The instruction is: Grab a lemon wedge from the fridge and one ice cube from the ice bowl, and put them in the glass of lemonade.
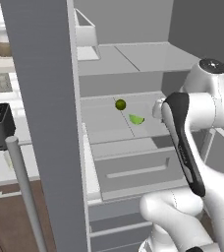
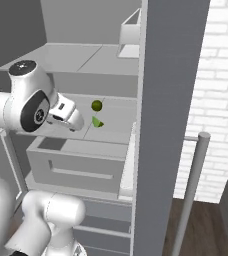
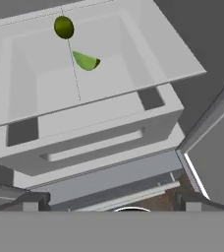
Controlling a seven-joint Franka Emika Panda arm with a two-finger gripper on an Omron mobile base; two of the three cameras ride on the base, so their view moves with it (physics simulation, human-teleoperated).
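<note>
From the left base view you look into the open fridge [image 1: 133, 59], its door [image 1: 42, 123] swung toward you with the bar handle [image 1: 25, 192] in front. The lemon wedge [image 1: 136, 119] lies on the middle shelf [image 1: 104, 123], just right of and nearer than a dark round fruit [image 1: 120, 104], the two apart. A drawer [image 1: 133, 170] sits below the shelf.

From the right base view your arm reaches in at shelf height, the hand [image 2: 66, 114] left of the wedge [image 2: 97, 122] and short of it; you cannot tell how the fingers stand.

In the hand view the wedge [image 3: 86, 61] and fruit [image 3: 64, 27] lie far ahead on the shelf, above the drawer [image 3: 84, 142]
</note>
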